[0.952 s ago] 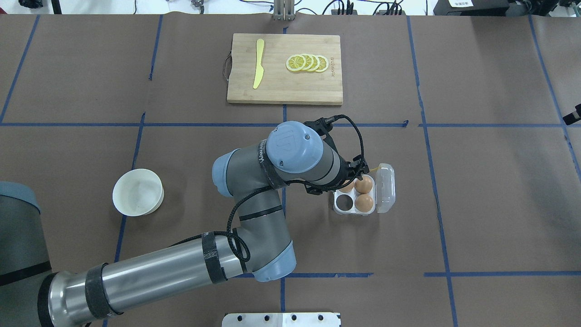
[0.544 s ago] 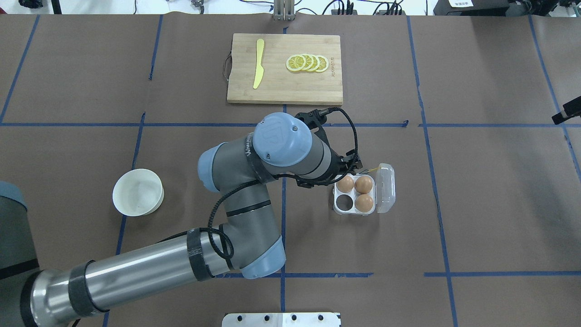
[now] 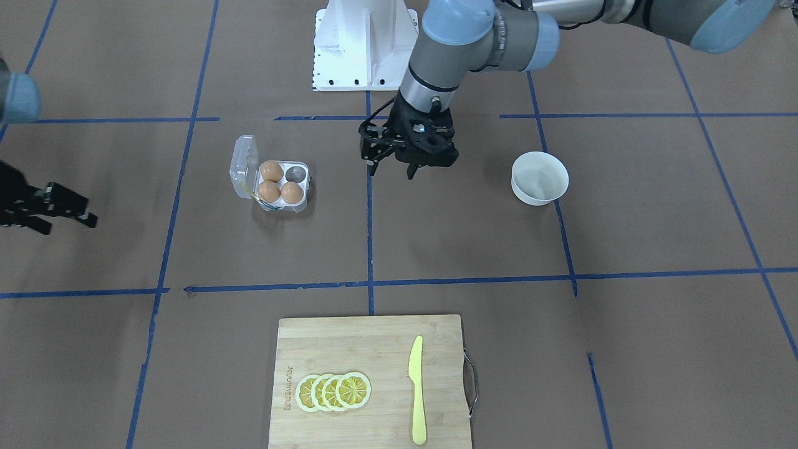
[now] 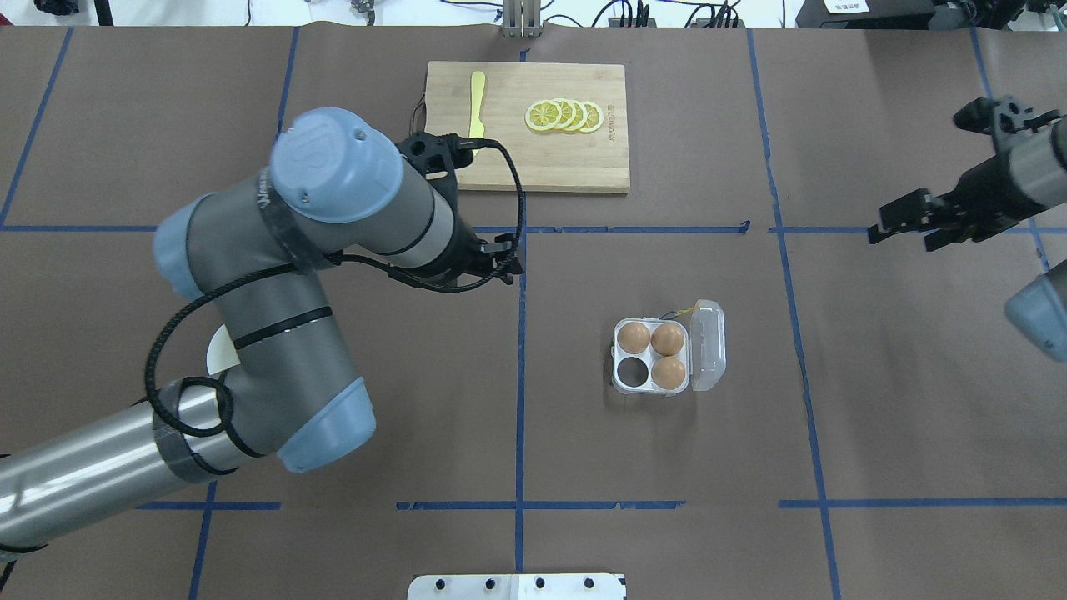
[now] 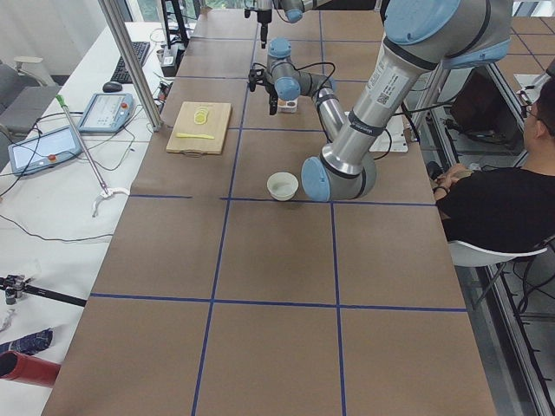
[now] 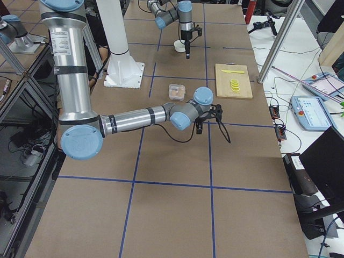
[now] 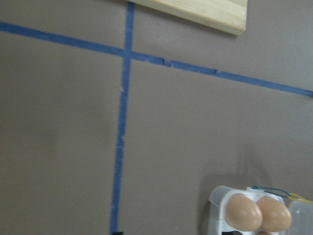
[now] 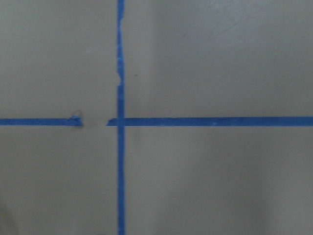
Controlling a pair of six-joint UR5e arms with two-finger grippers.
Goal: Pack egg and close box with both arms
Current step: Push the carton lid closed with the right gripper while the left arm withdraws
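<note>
Left hand (image 3: 391, 173) withdrawn from box (image 3: 243, 165), pointing down, open, empty; right hand (image 4: 902, 237) entered, open.

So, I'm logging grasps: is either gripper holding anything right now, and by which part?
Nothing is held. The left gripper and right gripper are both open and empty; three eggs sit in the box.

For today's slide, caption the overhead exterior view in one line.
Three eggs sit in the open box, one cell empty; left gripper and right gripper hover away.
</note>
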